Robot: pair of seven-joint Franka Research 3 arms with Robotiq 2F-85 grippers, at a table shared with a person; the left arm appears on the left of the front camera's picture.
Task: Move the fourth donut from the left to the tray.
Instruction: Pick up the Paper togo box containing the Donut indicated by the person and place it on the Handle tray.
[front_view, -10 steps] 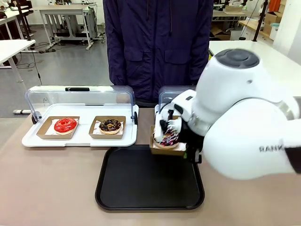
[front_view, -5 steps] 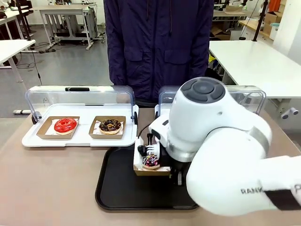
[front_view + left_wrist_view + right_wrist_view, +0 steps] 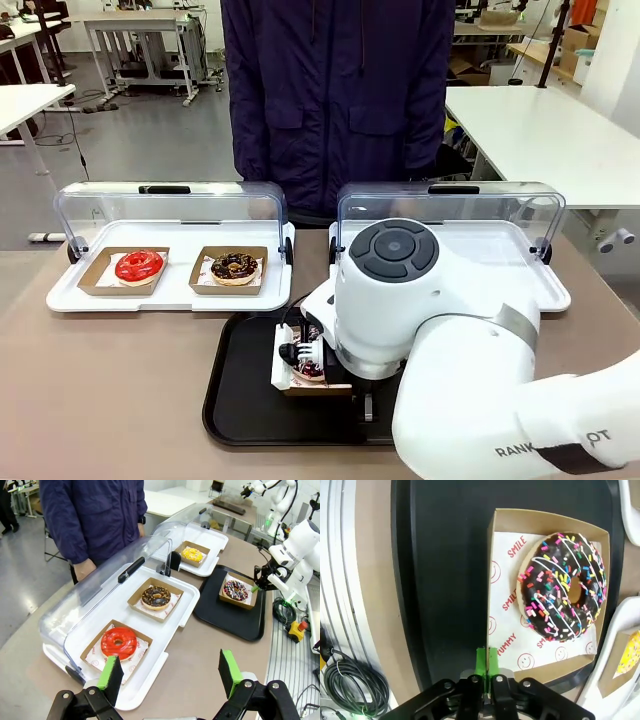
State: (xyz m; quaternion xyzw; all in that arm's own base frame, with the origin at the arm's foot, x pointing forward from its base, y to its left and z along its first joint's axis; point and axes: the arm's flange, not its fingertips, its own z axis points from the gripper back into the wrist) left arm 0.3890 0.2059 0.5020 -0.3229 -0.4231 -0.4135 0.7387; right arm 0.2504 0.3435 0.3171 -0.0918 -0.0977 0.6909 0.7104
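1. Chocolate-glazed and sprinkled, the fourth donut (image 3: 563,587) sits in its brown cardboard holder (image 3: 492,587), which is over the tray (image 3: 250,400), toward the tray's middle and nearer its far edge.
2. The right gripper (image 3: 487,666) has its green pads pressed together on the holder's side wall, pinching the cardboard, not the donut itself. From the left wrist view the holder looks level and at or just above the tray floor; whether it rests fully down I cannot tell.
3. The left gripper (image 3: 170,672) hangs with its fingers spread wide and nothing between them, near the table's left end by the white tray holding the red donut (image 3: 119,642).
4. Risks from here, as I judge them:
   - Letting go while the holder is above the tray would drop it, and the donut could jolt or slide off its paper.
   - The grip on one thin wall could bend the cardboard and tip the holder toward its free side.
   - Pulling away before the pads part fully could drag the holder across the tray toward its rim.
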